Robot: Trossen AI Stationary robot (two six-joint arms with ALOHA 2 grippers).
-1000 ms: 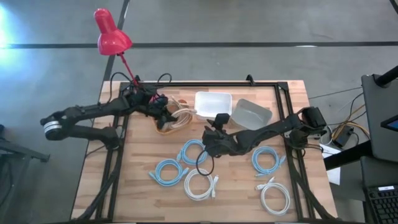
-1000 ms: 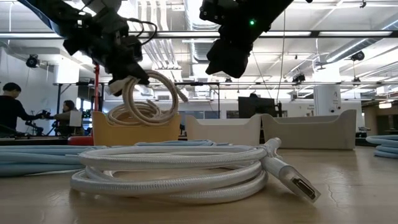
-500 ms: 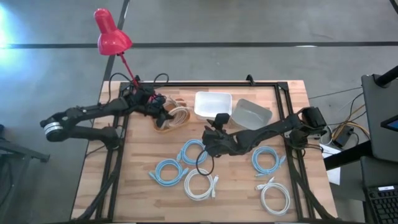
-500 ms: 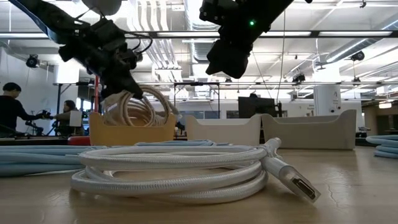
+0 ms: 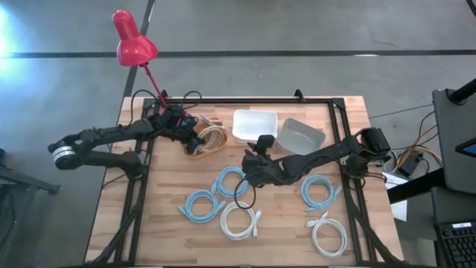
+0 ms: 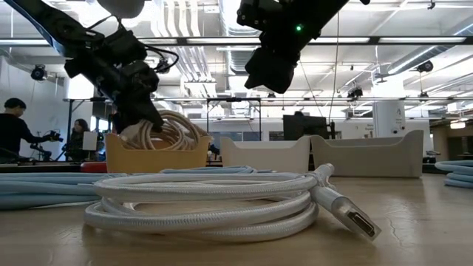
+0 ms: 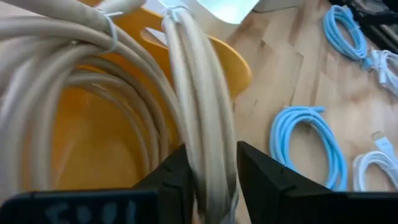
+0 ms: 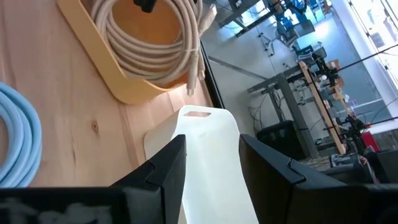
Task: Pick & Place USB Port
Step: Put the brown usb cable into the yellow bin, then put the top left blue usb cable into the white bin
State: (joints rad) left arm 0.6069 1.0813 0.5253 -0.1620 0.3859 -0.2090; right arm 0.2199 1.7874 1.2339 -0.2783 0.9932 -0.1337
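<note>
Both arms matte black, jointed links. Left arm (image 5: 111,135): silver band at elbow, loose black cables at wrist. Right arm (image 5: 312,160): green LED (image 6: 298,28) on wrist.

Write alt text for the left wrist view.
The left gripper straddles a strand of a coiled beige cable that sits in a yellow bin. Beyond the bin, on the wooden table, lie light blue cable coils and part of a white cable.
</note>
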